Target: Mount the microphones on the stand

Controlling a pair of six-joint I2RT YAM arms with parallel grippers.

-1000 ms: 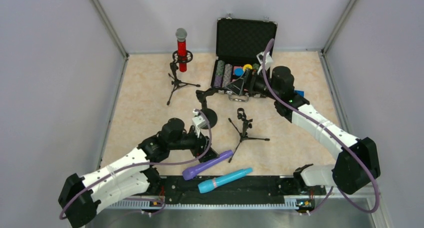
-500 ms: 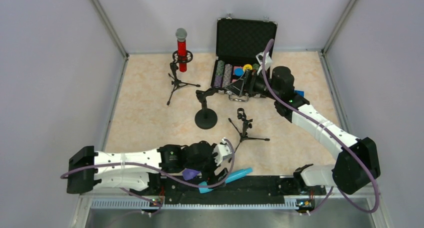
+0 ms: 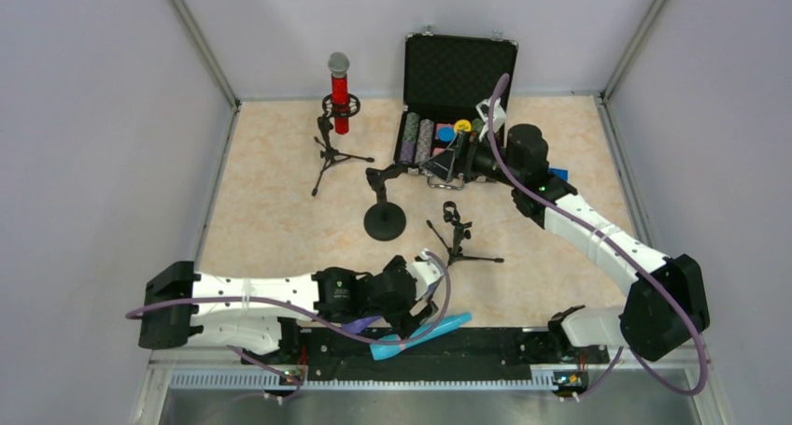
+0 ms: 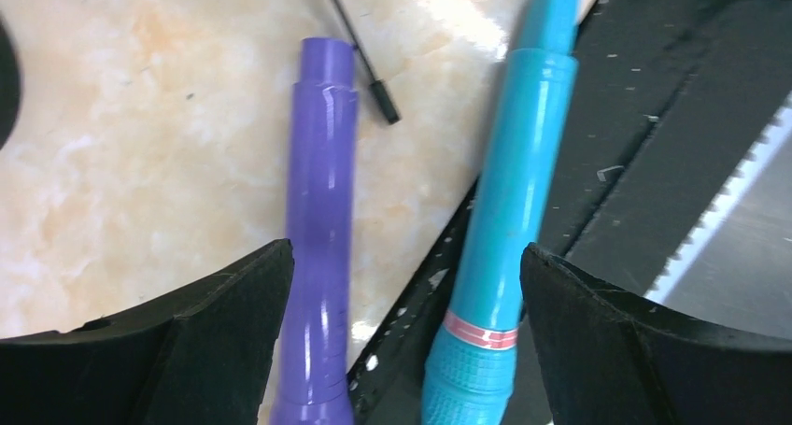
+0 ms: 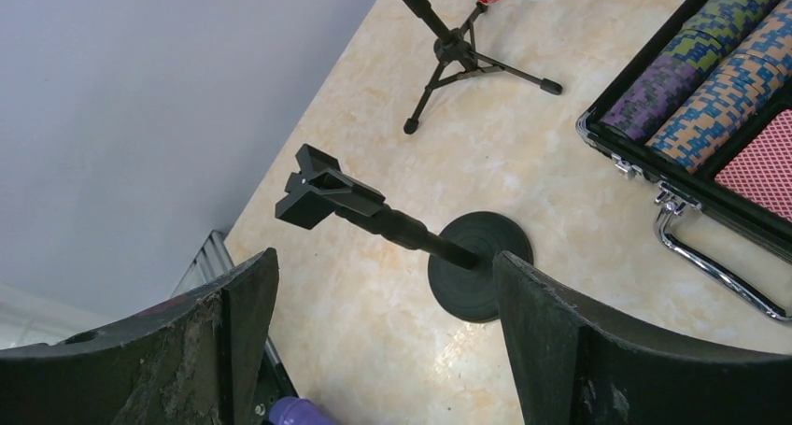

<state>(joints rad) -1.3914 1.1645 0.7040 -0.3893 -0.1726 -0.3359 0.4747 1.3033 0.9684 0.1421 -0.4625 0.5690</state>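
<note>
Spread wide and gripping nothing with the left gripper (image 4: 406, 257), low over the purple microphone (image 4: 319, 229) and the turquoise microphone (image 4: 509, 191) with a pink band, both flat and side by side at the near edge of the table (image 3: 280, 191), the turquoise partly on the black mounting plate (image 4: 672, 117). Likewise wide open and empty at the right gripper (image 5: 383, 266), beside the open poker chip case (image 3: 458, 79), facing the round-base stand (image 5: 411, 231). Upright in the far tripod stand (image 3: 329, 154): the glittery red microphone (image 3: 338, 93).

We are seeing beige marbled table (image 3: 271, 191) carrying open black case (image 3: 458, 79) far centre, tripod stand (image 3: 329, 154) far left, round-base stand (image 3: 384, 221) mid-table, second tripod stand (image 3: 456, 243) just right of it. Purple microphone (image 4: 319, 229) lying at near edge; turquoise microphone (image 4: 509, 201) lying beside it, partly over black strip (image 4: 654, 117).
</note>
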